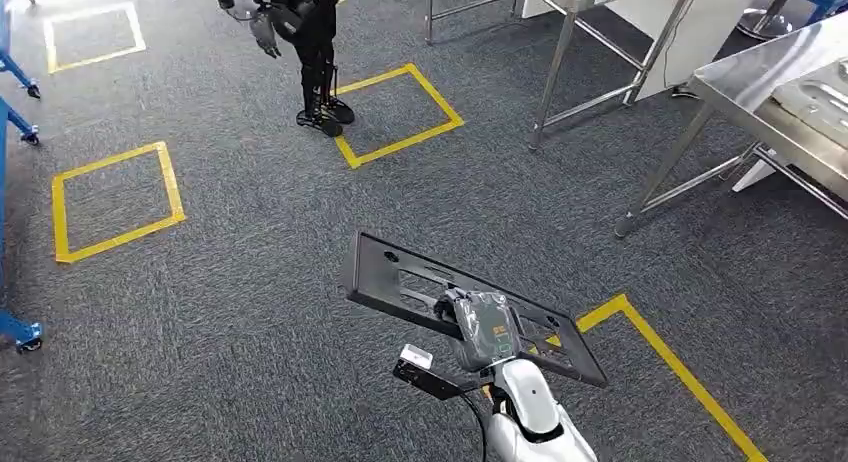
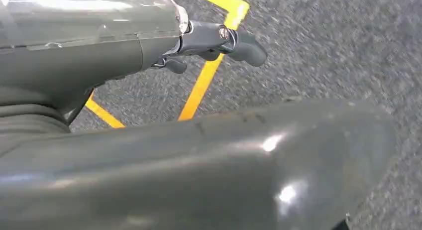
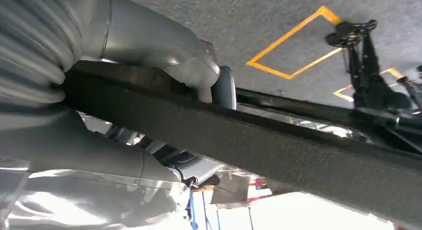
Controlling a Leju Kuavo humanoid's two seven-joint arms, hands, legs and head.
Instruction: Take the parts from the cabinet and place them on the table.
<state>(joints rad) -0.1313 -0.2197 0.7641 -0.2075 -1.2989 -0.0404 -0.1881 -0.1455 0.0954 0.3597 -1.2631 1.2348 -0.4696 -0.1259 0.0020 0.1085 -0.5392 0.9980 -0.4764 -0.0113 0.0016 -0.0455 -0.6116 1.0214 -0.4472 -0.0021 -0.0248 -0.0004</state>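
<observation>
Grey carpet floor [image 1: 250, 282] w/ yellow tape squares [image 1: 115, 200]. Steel-legged tabletop [image 1: 760, 92] at upper right, well apart from the part. Second dark humanoid robot [image 1: 310, 42] stands near a tape square. Flat black rectangular slotted plastic panel [image 1: 470, 307] held above floor, gripped along its edge by right hand [image 1: 485, 327]. Left hand [image 2: 219, 43]: open and empty.

The part [image 1: 400, 277] is a flat black rectangular frame with slotted cutouts, held level in the air above grey carpet. Its long axis runs from 10 to 4 o'clock. The table [image 1: 770, 92], bare steel, stands at 2 o'clock.
</observation>
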